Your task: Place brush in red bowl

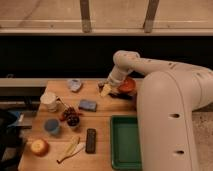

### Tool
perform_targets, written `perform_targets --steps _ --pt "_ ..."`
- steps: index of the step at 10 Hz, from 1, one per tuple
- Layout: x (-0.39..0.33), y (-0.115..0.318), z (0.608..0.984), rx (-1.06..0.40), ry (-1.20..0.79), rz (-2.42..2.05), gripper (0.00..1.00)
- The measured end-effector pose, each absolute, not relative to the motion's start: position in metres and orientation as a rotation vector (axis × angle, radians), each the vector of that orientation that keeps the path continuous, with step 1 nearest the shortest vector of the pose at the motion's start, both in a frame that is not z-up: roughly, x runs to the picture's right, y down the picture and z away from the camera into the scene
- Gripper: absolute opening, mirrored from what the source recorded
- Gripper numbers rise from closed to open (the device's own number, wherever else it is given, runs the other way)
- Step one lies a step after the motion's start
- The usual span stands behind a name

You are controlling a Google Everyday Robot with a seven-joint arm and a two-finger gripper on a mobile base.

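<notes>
The brush [65, 106] is a thin dark stick lying on the wooden table just right of a white cup, at the left. The red bowl [128, 85] sits at the back of the table, its upper left partly hidden behind my wrist. My gripper [106, 90] hangs low over the table just left of the bowl, pale fingertips pointing down, open with nothing between them. It is well to the right of the brush.
On the table [100, 122] are a white cup [49, 100], a blue-grey object [74, 85], a blue block [88, 105], dark fruit [73, 119], a small blue cup [51, 125], an orange fruit [39, 147], a banana [70, 149] and a black remote [91, 140]. A green tray [125, 145] fills the front right.
</notes>
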State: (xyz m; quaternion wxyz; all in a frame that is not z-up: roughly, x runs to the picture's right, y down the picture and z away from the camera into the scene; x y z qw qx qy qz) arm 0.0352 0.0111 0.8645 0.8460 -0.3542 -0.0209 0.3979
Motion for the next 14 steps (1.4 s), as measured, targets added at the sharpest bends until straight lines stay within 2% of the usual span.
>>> perform_targets --steps 10,14 --pt "0.028 0.011 0.867 -0.683 -0.022 0.835 0.75" --pt "0.024 0.014 0.886 -0.689 -0.003 0.814 0.75"
